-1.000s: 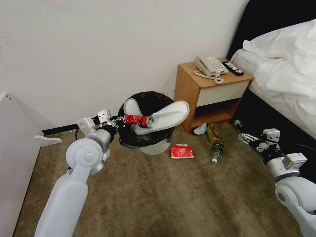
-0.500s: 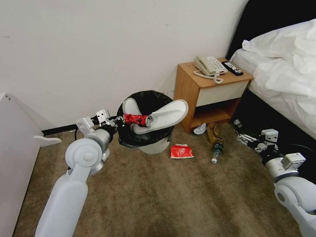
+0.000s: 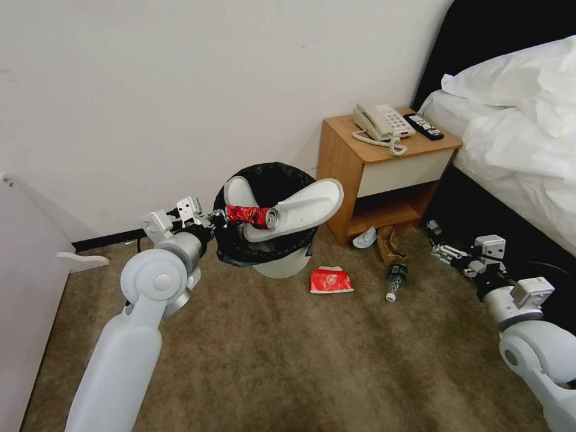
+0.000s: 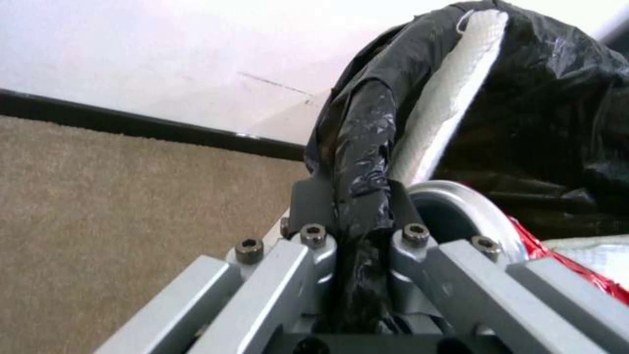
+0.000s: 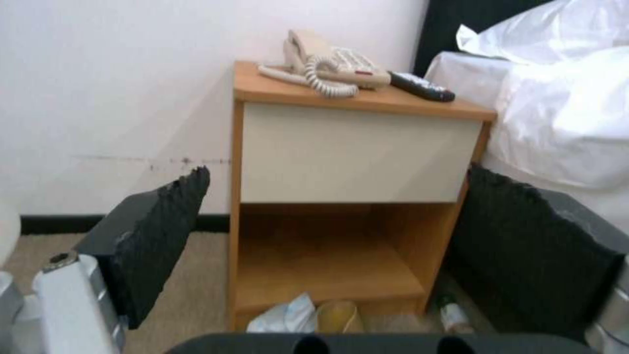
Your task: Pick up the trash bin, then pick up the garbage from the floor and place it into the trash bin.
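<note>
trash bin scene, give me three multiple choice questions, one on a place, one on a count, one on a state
1. Where does the red cup lie?
A. on the nightstand
B. on the carpet beside the trash bin
C. on the bed

2. How many white slippers stick out of the bin?
A. none
B. two
C. five

3. What is the left gripper doing?
A. hanging open over the carpet
B. clamped on the bin's black-bagged rim
C. holding the bottle

Answers: 1 B, the cup is flat on the carpet just right of the bin. 2 B, two white soles rise from the bag. 3 B, the left wrist view shows the rim pinched between its fingers.
</note>
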